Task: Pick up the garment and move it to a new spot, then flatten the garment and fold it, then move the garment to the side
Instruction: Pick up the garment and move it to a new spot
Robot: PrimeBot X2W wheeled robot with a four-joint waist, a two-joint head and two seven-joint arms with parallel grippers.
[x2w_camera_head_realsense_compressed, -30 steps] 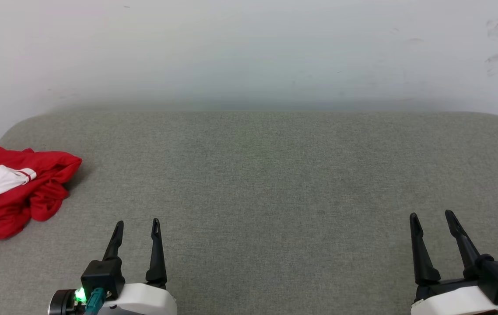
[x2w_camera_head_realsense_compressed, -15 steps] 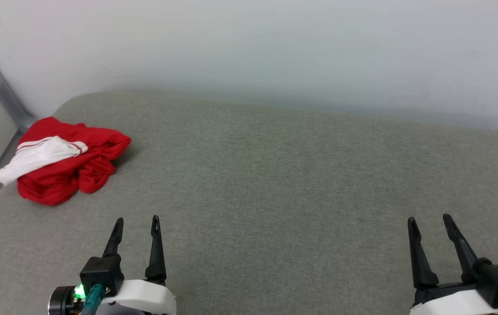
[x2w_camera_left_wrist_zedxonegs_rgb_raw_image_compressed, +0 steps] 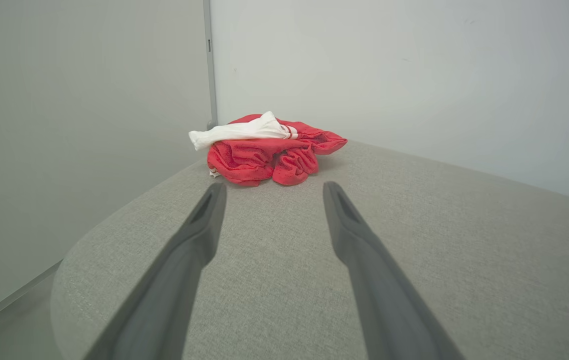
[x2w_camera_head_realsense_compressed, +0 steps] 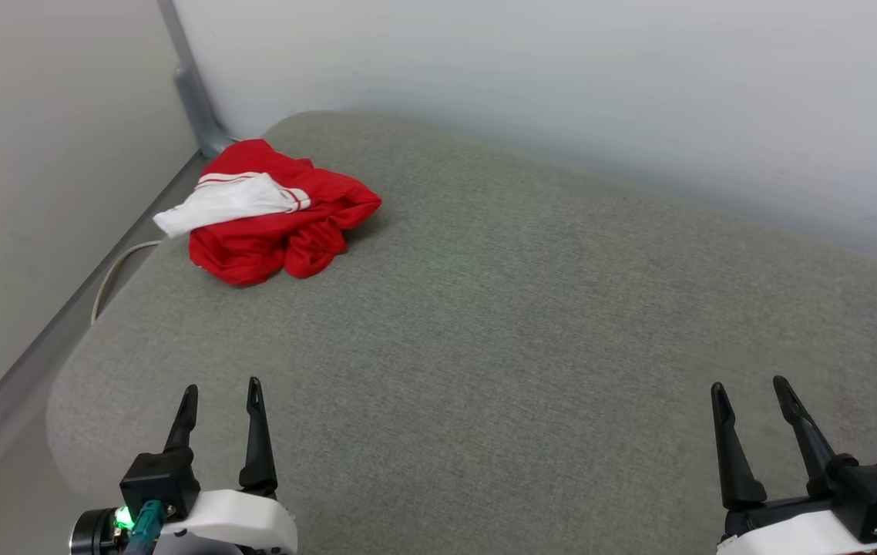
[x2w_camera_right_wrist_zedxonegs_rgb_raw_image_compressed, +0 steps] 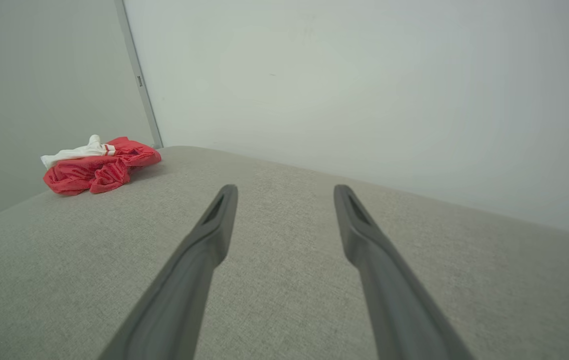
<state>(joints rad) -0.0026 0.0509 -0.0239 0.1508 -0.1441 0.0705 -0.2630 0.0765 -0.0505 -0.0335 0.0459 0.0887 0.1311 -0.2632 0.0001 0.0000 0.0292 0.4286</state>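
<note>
At ten o'clock we see the crumpled red-and-white garment (x2w_camera_head_realsense_compressed: 277, 231), thin soft cloth, on a grey upholstered surface (x2w_camera_head_realsense_compressed: 523, 324) of matt, coarse-woven fabric.

The garment (x2w_camera_head_realsense_compressed: 277, 239) was bright red, with a white sleeve (x2w_camera_head_realsense_compressed: 223, 206) across its top, and the sleeve's trim (x2w_camera_head_realsense_compressed: 294, 196) carried thin red and white stripes. In the left wrist view the red cloth showed a fine dotted mesh pattern. The bench (x2w_camera_head_realsense_compressed: 523, 331) was a plain, muted grey-green weave. The back wall (x2w_camera_head_realsense_compressed: 562, 69) was pale bluish white, the side wall (x2w_camera_head_realsense_compressed: 38, 154) a duller beige-grey, with a grey strip (x2w_camera_head_realsense_compressed: 190, 85) in the corner between them. The jaws of the left gripper (x2w_camera_head_realsense_compressed: 222, 385) and the right gripper (x2w_camera_head_realsense_compressed: 747, 383) were black, each on a white housing (x2w_camera_head_realsense_compressed: 234, 524); a green light (x2w_camera_head_realsense_compressed: 124, 518) glowed beside a teal plug (x2w_camera_head_realsense_compressed: 147, 520)
</note>
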